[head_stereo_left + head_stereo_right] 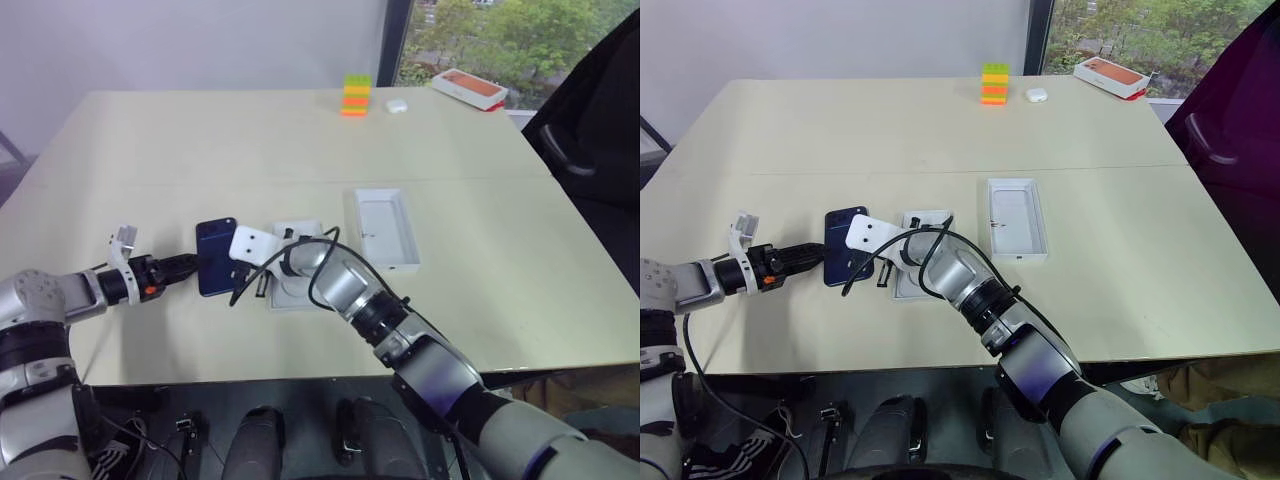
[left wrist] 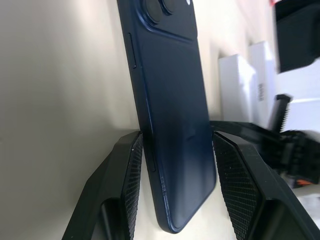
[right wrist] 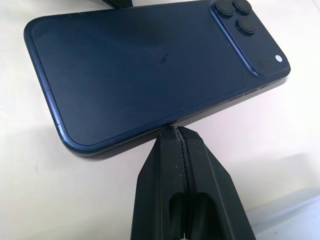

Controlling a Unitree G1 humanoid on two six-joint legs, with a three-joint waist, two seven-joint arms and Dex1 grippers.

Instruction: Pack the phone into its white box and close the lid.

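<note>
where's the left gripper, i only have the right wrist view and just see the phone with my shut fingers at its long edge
Observer: The left gripper is on the phone at the end away from the cameras, one pad against each long edge.
Operator: is the lid anywhere close
Observer: Yes, the lid lies open side up on the table, to the right of the right arm and apart from the phone.
Operator: anything between them
Observer: A white piece lies flat under the right arm, partly hidden; I cannot tell whether it is the white box.
</note>
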